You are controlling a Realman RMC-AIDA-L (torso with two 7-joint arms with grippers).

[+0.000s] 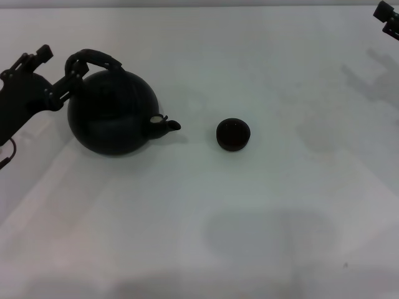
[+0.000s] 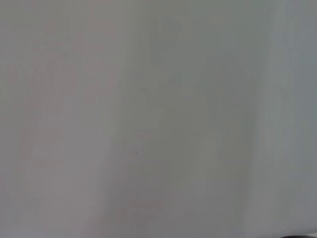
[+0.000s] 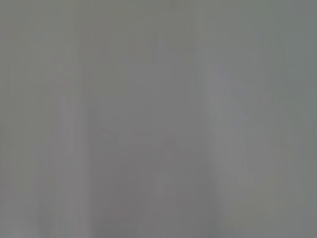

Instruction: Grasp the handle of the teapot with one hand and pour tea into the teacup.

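One teapot (image 1: 112, 115), one teacup (image 1: 233, 134) — left tool (image 1: 70, 78) open at the handle (image 1: 93, 60).

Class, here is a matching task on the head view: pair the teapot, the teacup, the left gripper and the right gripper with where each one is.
Things:
1. teapot
2. teacup
3. left gripper
4. right gripper

Places:
A. far right corner, away from everything
B. at the handle
C. just off the spout's tip, apart from it
D. on the table's left side

Pairs: 1-D, 2-C, 3-B, 4-A
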